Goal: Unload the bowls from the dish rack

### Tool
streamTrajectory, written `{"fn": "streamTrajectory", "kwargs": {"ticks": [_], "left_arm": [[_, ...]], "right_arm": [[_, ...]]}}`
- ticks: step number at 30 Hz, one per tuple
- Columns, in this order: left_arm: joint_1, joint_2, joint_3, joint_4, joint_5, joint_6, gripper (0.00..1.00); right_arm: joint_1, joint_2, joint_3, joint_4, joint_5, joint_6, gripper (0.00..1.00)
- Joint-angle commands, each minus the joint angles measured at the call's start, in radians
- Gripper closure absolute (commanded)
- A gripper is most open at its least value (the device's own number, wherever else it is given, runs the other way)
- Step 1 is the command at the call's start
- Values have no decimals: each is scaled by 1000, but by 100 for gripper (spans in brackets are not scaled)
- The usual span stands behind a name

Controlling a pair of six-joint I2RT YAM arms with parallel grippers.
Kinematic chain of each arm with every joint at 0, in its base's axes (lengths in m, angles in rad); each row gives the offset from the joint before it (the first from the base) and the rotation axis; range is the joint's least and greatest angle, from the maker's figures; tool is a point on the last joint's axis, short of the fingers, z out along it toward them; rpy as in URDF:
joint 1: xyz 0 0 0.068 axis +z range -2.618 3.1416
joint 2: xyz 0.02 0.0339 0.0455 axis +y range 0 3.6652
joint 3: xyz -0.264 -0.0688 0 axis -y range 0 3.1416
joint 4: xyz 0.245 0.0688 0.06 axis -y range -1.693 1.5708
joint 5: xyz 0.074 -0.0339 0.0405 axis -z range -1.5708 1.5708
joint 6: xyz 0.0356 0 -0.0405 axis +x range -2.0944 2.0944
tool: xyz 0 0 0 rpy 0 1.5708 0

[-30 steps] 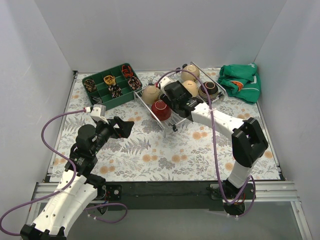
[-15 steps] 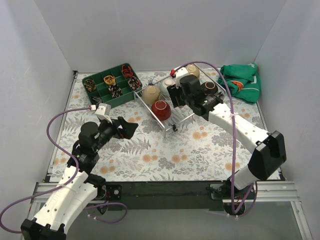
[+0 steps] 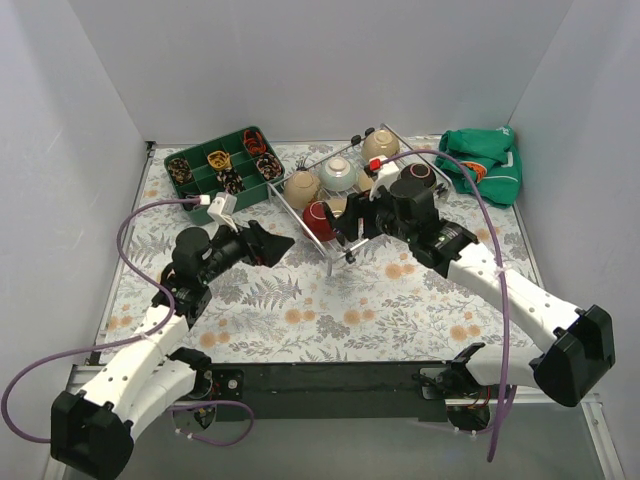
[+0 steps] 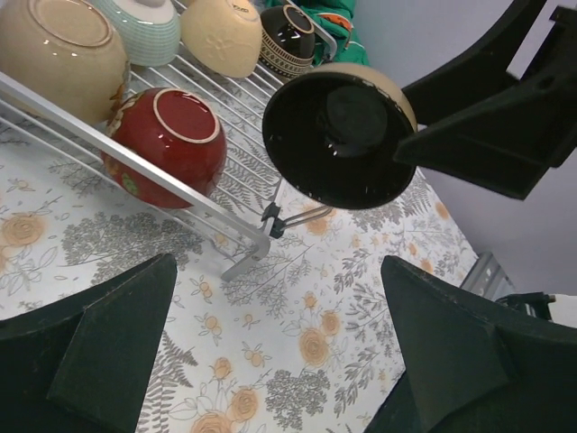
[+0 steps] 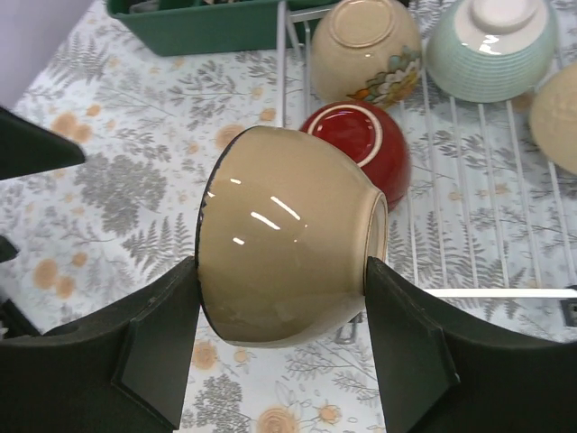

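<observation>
**Held item.** The right gripper is closed on a tan bowl, which sits between its two fingers. The bowl is raised off the bars at the near-left edge of the dish rack, just beside the red bowl.

**Orientation.** The tan bowl lies on its side, with its foot-to-mouth axis roughly level. The dark-glazed mouth opens away from the rack towards the left gripper, and the foot points back over the rack.

**Left gripper.** Its jaws are spread wide and hold nothing. It sits off the rack's near-left corner, apart from the rack.

**In the rack.**
- The red bowl, foot up, is against the near-left rim.
- A beige flowered bowl and a mint bowl are behind it.
- A plain beige bowl is at the far end.
- A dark brown bowl is on the right side.

**Obscured.**
- From above, the right gripper covers most of the tan bowl.
- In the right wrist view, the plain beige bowl is cut off at the edge.
- From above, exactly where the fingers meet the tan bowl cannot be made out.
</observation>
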Motion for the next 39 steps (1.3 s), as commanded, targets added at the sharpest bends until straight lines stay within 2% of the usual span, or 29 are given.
{"fn": "streamTrajectory", "kwargs": {"ticks": [1, 12, 15, 19, 23, 24, 26, 27, 28, 29, 31, 34, 35, 37, 38, 39], "left_arm": [[-22, 69, -4, 183, 34, -88, 2], [-135, 231, -10, 352, -6, -141, 2], [-163, 258, -4, 371, -35, -138, 7], [-182, 295, 3, 355, -49, -141, 18], [-192, 291, -16, 358, -74, -151, 44], [-194, 286, -21, 358, -90, -153, 57], [-197, 265, -30, 346, -106, -153, 71], [-197, 255, -29, 339, -126, -151, 85], [-198, 248, -30, 317, -138, -148, 92], [-198, 232, -30, 306, -150, -145, 98], [-197, 214, -32, 282, -176, -144, 100], [-198, 185, -27, 238, -202, -136, 100], [-198, 170, -24, 219, -212, -134, 100], [-197, 156, -9, 153, -239, -133, 100], [-197, 148, -3, 129, -274, -131, 100], [-197, 134, 3, 103, -291, -122, 100]], "right_arm": [[0, -101, -46, 251, -132, 131, 82], [0, -215, -210, 436, -264, 337, 81], [0, -226, -236, 477, -299, 373, 81], [0, -235, -276, 511, -328, 410, 81], [0, -247, -305, 532, -329, 424, 81], [0, -250, -311, 532, -324, 424, 80], [0, -255, -325, 537, -316, 424, 80], [0, -256, -330, 539, -315, 423, 79], [0, -258, -334, 540, -312, 423, 78], [0, -259, -339, 543, -309, 424, 77], [0, -261, -351, 546, -307, 424, 73], [0, -270, -362, 546, -301, 413, 57], [0, -275, -366, 545, -293, 403, 47], [0, -293, -377, 536, -284, 384, 37], [-1, -299, -379, 523, -267, 365, 28], [-1, -311, -379, 490, -258, 348, 24]]}}
